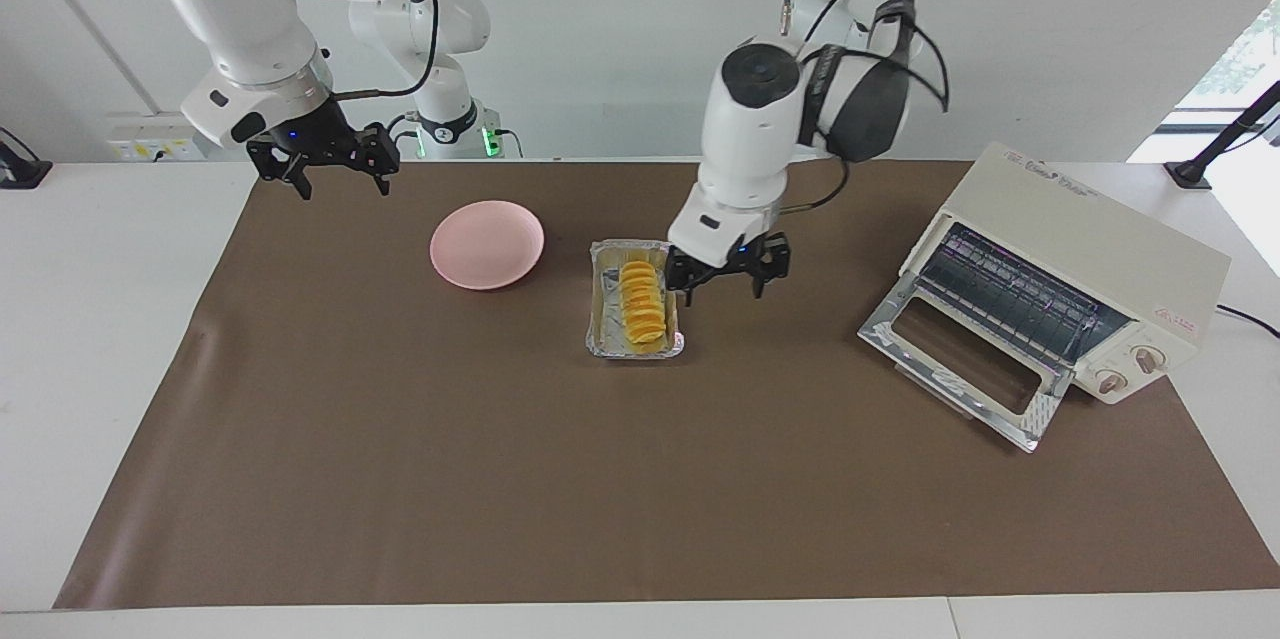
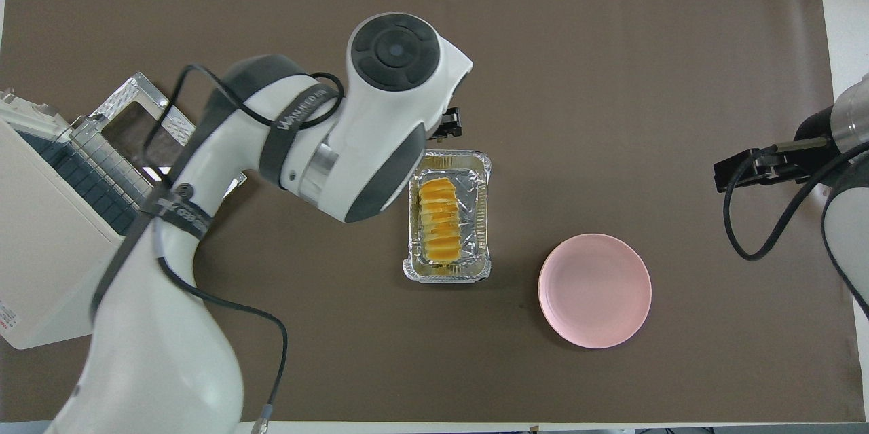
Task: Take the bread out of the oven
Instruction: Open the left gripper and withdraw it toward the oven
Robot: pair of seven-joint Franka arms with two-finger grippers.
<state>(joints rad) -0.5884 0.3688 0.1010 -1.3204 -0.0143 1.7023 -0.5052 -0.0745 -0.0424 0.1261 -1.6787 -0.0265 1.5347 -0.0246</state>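
Note:
The golden ridged bread lies in a crinkled silver foil tray on the brown mat, outside the oven. The cream-white oven stands at the left arm's end of the table, its glass door dropped open and its wire rack bare. My left gripper hangs open and holds nothing, raised over the mat beside the tray, on the oven's side of it. My right gripper waits open and holds nothing above the mat toward the right arm's end.
A pink plate with nothing on it sits beside the foil tray toward the right arm's end, slightly nearer to the robots. The brown mat covers most of the table. In the overhead view the left arm hides the mat between tray and oven.

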